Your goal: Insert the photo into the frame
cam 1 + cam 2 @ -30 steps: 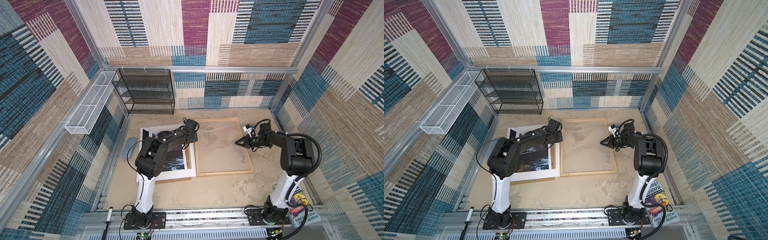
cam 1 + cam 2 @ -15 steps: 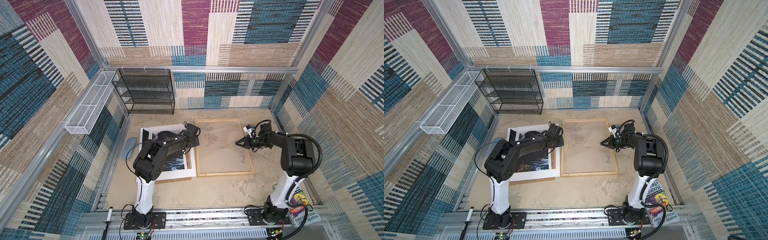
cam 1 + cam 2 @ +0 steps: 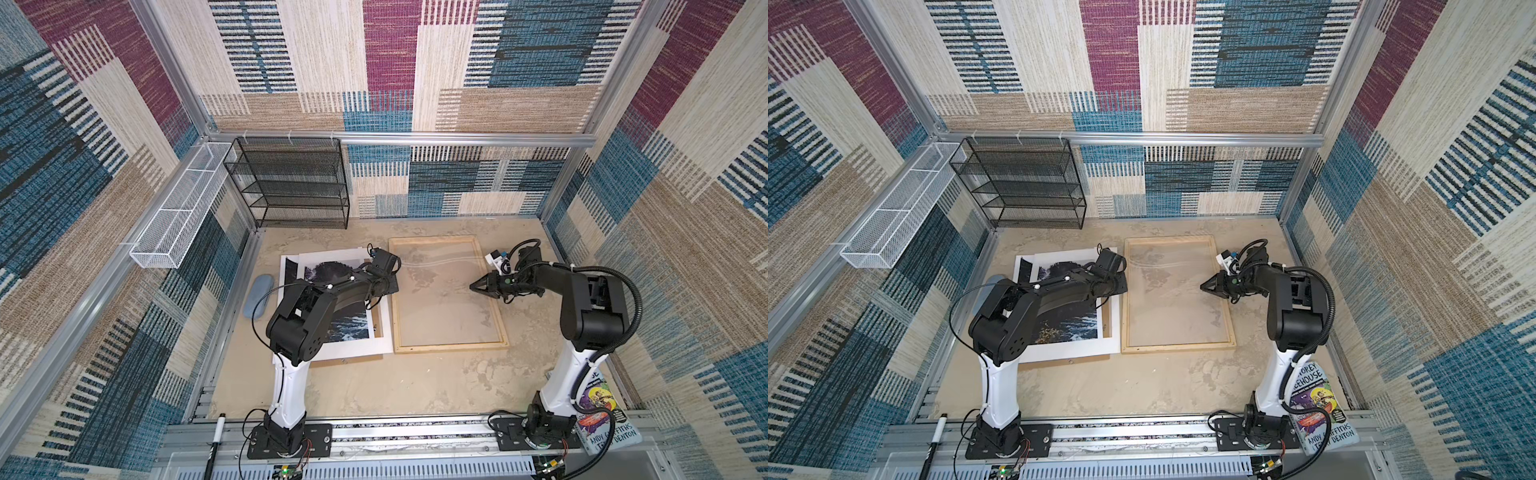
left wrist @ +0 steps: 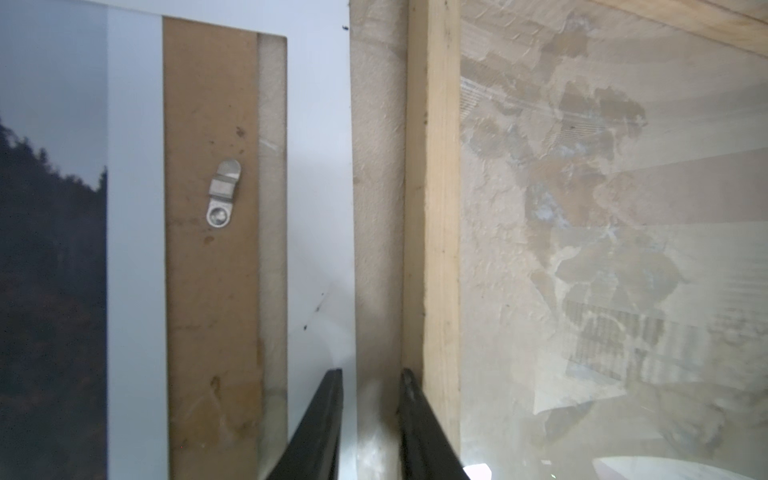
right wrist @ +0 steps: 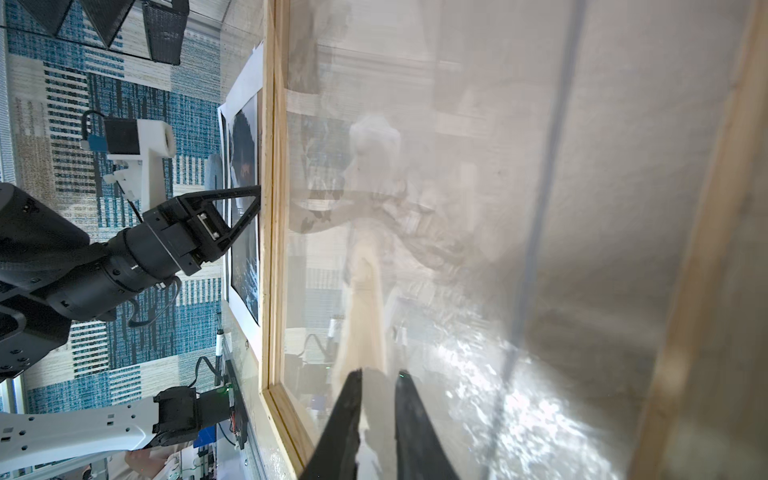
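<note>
Frame (image 3: 451,345) of pale wood lies flat on the sandy table (image 3: 415,386), and its long axis runs away from the arm bases toward the back wall. We see the photo (image 3: 353,326) just beside it on the left, parallel to it, lying over the white mat board (image 4: 320,166) and the brown backing board (image 4: 212,270). We judge the left arm is the nearer one to the print. The left gripper (image 4: 371,374) sits low over the bare strip between mat and frame rail, jaws narrowly apart, holding nothing. The right gripper (image 5: 378,374) hangs over the frame's clear pane, jaws also narrow and empty.
</note>
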Controlling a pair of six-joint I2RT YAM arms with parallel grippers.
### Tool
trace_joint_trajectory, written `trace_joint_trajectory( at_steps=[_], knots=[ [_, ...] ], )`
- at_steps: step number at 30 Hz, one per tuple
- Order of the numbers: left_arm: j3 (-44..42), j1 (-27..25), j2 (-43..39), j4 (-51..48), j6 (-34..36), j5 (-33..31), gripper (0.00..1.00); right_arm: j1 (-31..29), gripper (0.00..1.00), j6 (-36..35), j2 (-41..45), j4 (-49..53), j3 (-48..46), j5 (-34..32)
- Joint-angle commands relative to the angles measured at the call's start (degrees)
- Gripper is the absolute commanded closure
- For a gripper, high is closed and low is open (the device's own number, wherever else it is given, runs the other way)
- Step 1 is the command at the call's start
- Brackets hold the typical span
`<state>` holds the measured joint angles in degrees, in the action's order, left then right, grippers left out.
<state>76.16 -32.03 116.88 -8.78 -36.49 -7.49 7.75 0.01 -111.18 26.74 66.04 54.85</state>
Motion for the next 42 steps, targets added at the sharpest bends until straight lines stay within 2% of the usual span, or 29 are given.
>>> trace_joint_trajectory(
  at_steps=[1,8,18,42],
  knots=[
    [-0.9,-0.1,-1.4,1.6,-1.0,0.4,0.72,-0.2,0.75,0.0,0.8,-0.4,0.2,-0.1],
    [-2.8,0.0,-2.8,2.1,-1.0,-0.1,0.72,-0.2,0.61,0.3,1.7,-0.9,-0.2,-0.7],
    [-3.4,0.0,-3.4,2.3,-1.0,0.2,0.71,-0.2,0.49,0.9,2.7,-1.1,-0.4,-2.0],
    [-4.9,0.1,-4.8,3.1,-1.3,-0.2,0.71,-0.2,0.35,2.0,5.8,0.3,-0.7,-9.8]
  ],
)
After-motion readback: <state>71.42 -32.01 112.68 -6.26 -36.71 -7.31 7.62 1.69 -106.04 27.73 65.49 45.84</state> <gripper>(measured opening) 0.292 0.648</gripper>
